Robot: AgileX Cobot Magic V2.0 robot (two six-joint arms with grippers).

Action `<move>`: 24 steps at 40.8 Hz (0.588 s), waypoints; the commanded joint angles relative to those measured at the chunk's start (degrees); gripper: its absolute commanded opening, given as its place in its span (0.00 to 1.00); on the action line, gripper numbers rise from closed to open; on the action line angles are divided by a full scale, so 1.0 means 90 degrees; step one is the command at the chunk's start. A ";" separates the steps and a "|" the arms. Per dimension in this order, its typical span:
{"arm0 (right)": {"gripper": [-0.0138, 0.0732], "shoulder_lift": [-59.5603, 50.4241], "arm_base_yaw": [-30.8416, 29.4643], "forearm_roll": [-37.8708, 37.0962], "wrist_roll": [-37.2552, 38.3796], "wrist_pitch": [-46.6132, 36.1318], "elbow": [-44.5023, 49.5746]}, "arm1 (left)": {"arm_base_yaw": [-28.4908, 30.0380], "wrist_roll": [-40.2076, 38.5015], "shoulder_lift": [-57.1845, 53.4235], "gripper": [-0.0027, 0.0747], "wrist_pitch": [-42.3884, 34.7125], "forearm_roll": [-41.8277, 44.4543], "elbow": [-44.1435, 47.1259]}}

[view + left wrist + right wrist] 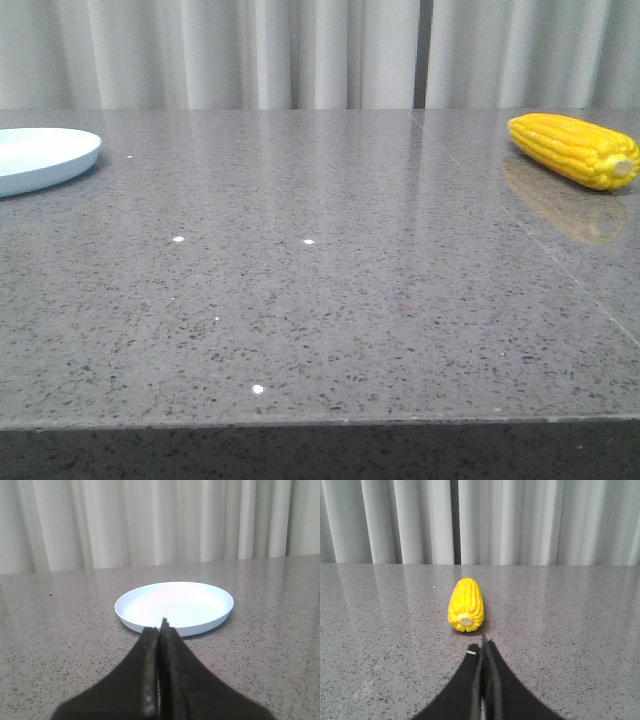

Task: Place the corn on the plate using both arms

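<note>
We find the bright yellow ear of corn (pixel 573 149) lying at the far right of the grey speckled stone table (pixel 320 320), well apart from the round pale blue-white plate (pixel 40 158) at far left. Left gripper (pixel 161 630) and right gripper (pixel 482 647) are both clenched, empty.

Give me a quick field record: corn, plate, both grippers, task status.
corn: lying on the table's far right, pale stub end toward the right gripper
plate: far left on the table, nothing on it
left gripper: shut, holding nothing, facing the plate
right gripper: shut, holding nothing, short of the corn
status: corn not yet grasped
</note>
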 commanded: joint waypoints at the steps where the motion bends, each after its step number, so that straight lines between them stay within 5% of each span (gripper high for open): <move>1: 0.08 -0.0112 -0.0042 0.0008 -0.0070 -0.0548 -0.0034 | -0.0039 -0.0068 -0.0133 0.01 -0.0553 -0.0004 0.0049; 24: 0.08 -0.0112 -0.0042 0.0008 -0.0070 -0.0569 -0.0034 | -0.0039 -0.0068 -0.0133 0.01 -0.0627 -0.0004 0.0049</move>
